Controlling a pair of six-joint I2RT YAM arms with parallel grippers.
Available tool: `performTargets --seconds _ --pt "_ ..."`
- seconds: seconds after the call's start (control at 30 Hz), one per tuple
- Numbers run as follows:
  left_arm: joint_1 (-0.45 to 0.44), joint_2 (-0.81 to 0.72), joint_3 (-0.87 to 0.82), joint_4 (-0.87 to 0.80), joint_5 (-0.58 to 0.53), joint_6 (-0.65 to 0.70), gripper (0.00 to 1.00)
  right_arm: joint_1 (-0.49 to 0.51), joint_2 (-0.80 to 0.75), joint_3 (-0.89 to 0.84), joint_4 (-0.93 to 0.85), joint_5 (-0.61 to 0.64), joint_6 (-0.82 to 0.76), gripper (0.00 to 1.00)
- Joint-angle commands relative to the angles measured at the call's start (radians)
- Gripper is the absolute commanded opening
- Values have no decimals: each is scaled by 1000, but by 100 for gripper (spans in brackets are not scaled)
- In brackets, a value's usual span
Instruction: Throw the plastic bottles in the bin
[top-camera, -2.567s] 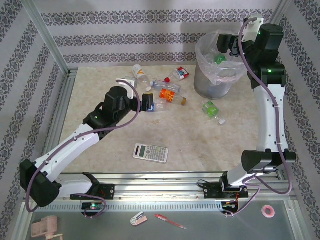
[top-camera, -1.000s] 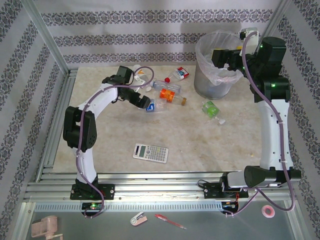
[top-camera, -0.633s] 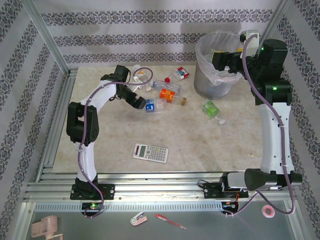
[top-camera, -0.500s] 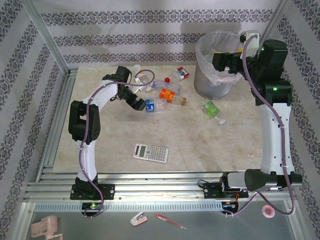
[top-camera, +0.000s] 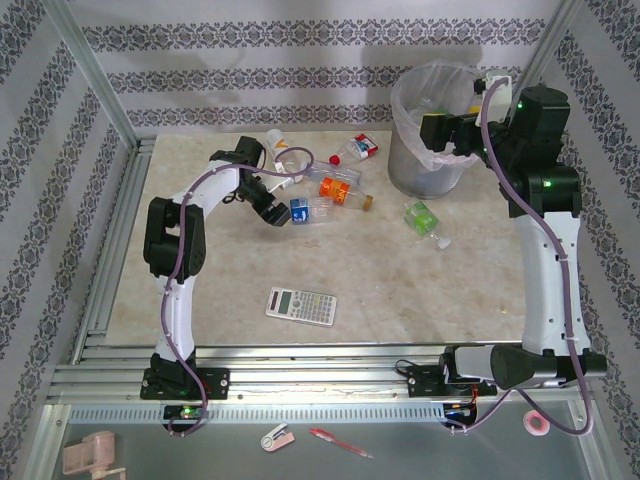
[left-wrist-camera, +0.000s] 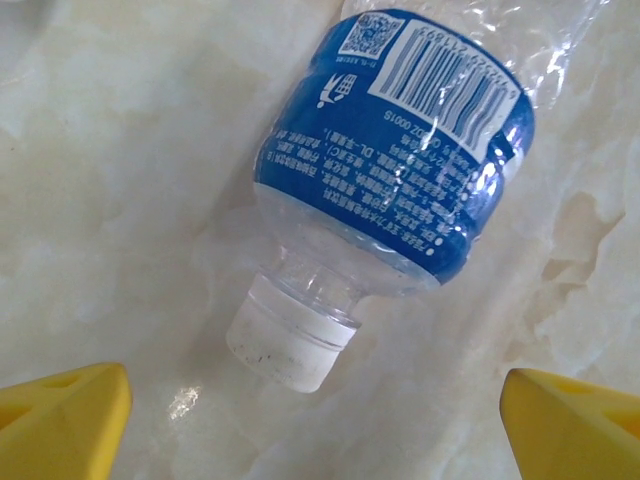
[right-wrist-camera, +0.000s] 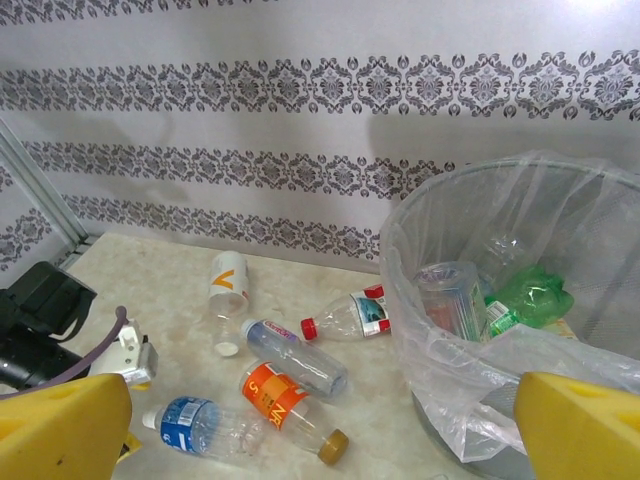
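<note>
Plastic bottles (top-camera: 340, 188) are lying scattered on the marble table (top-camera: 400, 290) left of the bin (top-camera: 425, 175). We are holding our left gripper (left-wrist-camera: 318, 418) spread wide just above a blue-labelled bottle (left-wrist-camera: 400, 150) lying on its side, touching nothing; our right gripper (right-wrist-camera: 320, 430) is hovering by the bin's rim, equally spread and gripping nothing. A green bottle (right-wrist-camera: 525, 300) is resting inside the bag; a calculator (top-camera: 300, 304) is lying nearer our bases.
</note>
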Motion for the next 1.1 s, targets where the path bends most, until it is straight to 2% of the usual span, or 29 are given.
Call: performTargets --seconds 0.0,0.3,0.47,0.67,0.93,1.07 --pt "-15 46 18 10 3 19 95 17 -26 -14 -3 1 -9 98" --pt "-49 45 -6 37 41 40 90 24 -42 -26 -14 12 -18 98" --pt "-71 39 -21 35 49 52 82 25 -53 -31 -18 20 -27 98" --pt "-82 24 -36 27 60 63 66 26 -64 -48 -18 21 -30 98" --pt "-104 -8 -88 2 76 84 60 25 -71 -62 -12 27 -34 98" --pt "-112 -18 -120 12 77 81 52 25 -69 -65 -9 28 -33 98"
